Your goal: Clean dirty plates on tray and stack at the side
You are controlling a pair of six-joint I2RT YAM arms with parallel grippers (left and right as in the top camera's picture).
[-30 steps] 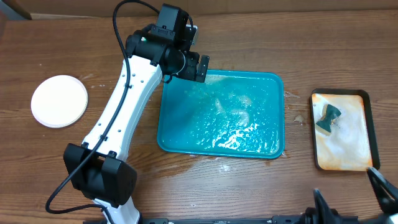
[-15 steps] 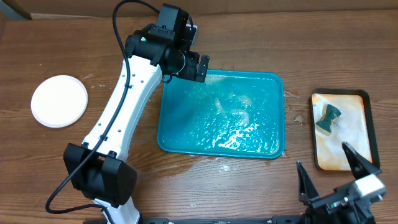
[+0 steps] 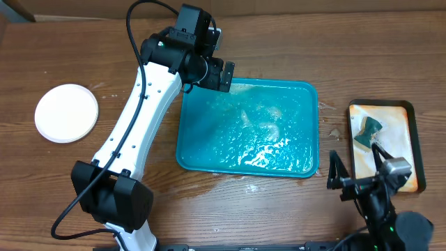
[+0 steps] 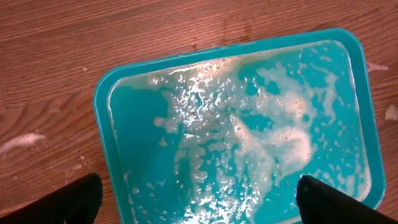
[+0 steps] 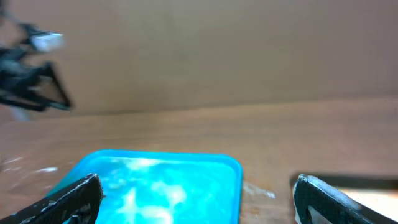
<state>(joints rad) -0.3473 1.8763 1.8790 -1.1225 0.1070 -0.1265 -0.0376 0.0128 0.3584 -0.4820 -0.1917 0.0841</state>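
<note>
We judge the job about done: the plates (image 3: 67, 113) lie, seemingly stacked, well left of the soapy tray (image 3: 180, 139), which holds none, while our left gripper (image 3: 220, 75) and right gripper (image 3: 354, 153) gape wide, empty.

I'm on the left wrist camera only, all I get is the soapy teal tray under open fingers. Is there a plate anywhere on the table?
Observer: Yes. A white plate lies on the table on the robot's left, well apart from the tray. From above I cannot tell whether it is one plate or a stack.
Operator: Where is the right arm?
Observer: The right gripper is open near the table's front edge, between the teal tray and a small dark-rimmed tray.
Operator: Anything in that small tray?
Observer: A dark green sponge lies in its far half, in whitish foam.
</note>
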